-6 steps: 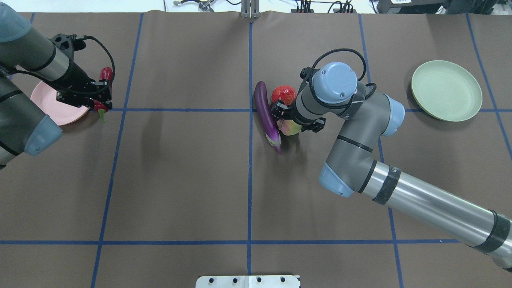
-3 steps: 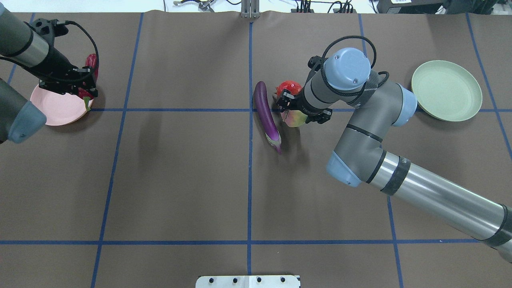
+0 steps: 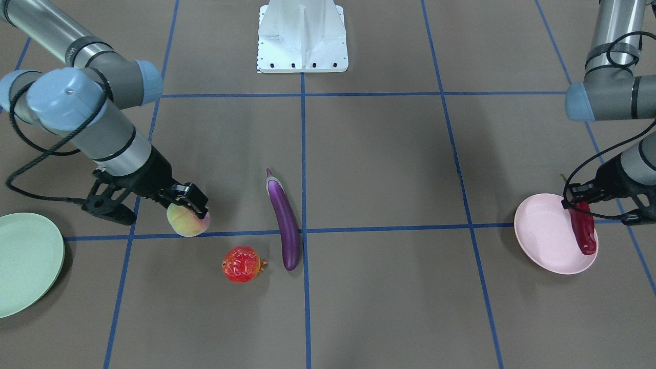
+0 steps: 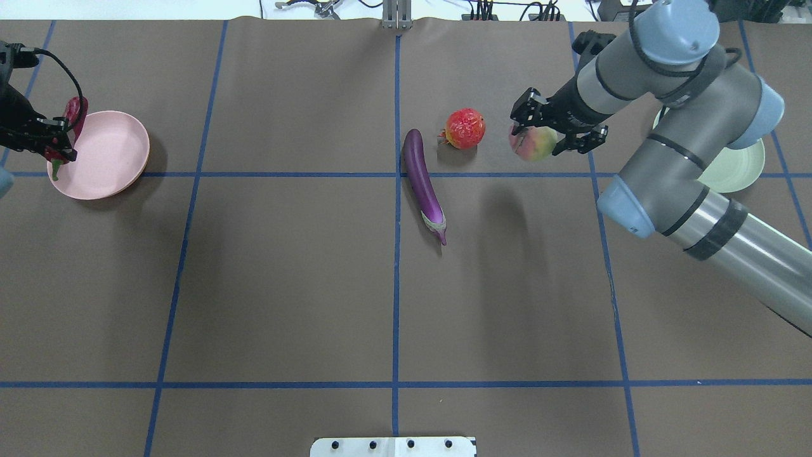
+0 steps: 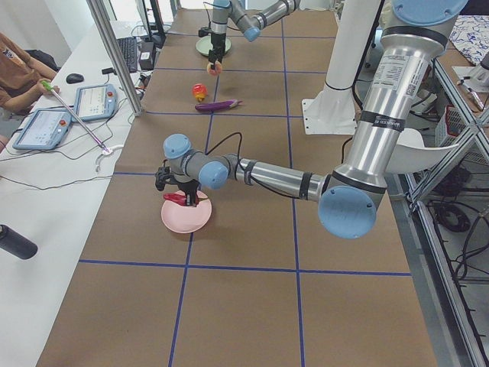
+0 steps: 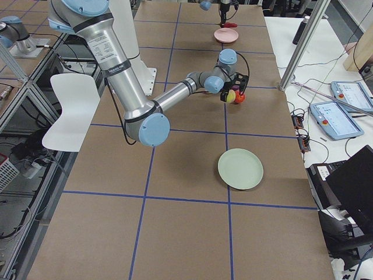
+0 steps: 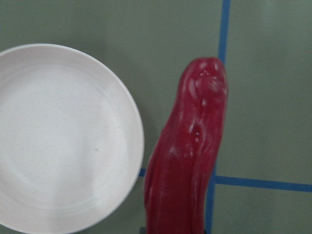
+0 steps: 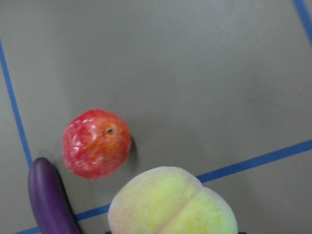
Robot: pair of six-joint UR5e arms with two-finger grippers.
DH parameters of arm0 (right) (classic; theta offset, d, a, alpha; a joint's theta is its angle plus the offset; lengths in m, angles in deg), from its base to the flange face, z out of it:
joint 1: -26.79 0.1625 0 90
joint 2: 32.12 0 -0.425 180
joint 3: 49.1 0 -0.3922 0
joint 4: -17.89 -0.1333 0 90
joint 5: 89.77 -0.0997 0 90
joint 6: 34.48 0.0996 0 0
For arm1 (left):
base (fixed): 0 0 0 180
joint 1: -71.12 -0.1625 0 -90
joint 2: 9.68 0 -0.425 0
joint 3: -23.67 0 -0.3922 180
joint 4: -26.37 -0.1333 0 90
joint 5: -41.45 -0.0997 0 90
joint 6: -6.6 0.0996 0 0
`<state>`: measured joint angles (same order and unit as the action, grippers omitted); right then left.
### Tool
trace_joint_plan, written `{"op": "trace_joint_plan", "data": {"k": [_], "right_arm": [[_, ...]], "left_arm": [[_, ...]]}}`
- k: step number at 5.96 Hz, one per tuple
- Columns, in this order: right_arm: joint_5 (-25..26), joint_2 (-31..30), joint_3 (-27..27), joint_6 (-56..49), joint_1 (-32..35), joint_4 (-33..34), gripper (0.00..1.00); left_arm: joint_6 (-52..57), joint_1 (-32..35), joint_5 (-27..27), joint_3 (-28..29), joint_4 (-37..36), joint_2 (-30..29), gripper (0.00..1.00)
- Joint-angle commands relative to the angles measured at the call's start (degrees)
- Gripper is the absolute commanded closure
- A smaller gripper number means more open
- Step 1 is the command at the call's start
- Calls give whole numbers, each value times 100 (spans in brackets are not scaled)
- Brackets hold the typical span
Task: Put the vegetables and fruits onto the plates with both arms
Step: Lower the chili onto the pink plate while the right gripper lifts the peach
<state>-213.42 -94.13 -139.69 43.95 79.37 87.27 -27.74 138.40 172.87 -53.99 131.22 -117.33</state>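
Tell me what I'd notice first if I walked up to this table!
Two big robot arms, each holding food: the right tool grips a peach near the pomegranate, and the left tool grips a red chili at the pink plate's edge. A long purple eggplant lies in the middle, beside the pomegranate.

Peach [image 8: 173, 202] close at bottom edge, pomegranate [image 8: 96, 143] beyond, eggplant [image 8: 48, 200] tip lower left

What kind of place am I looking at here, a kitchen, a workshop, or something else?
Most likely a robotics lab. The table has a taped blue grid, a left arm and a right arm work over it, and a side bench holds tablets beside a person.
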Motion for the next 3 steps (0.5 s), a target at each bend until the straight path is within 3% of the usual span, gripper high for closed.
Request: {"op": "trace_joint_plan", "data": {"k": [1,2,3], "right_arm": [[-80,-319,259,-972,680,32,100],[-80,-329,670,-1422,962,23,100],[-62,-399,1161,-2288,1304,14,100]], "left_arm": [[41,-65,-11,865,43,-484,54],[-11,-83,-2,806,44,-529,1],[-578,-135,32,466,44,-721,0]]}}
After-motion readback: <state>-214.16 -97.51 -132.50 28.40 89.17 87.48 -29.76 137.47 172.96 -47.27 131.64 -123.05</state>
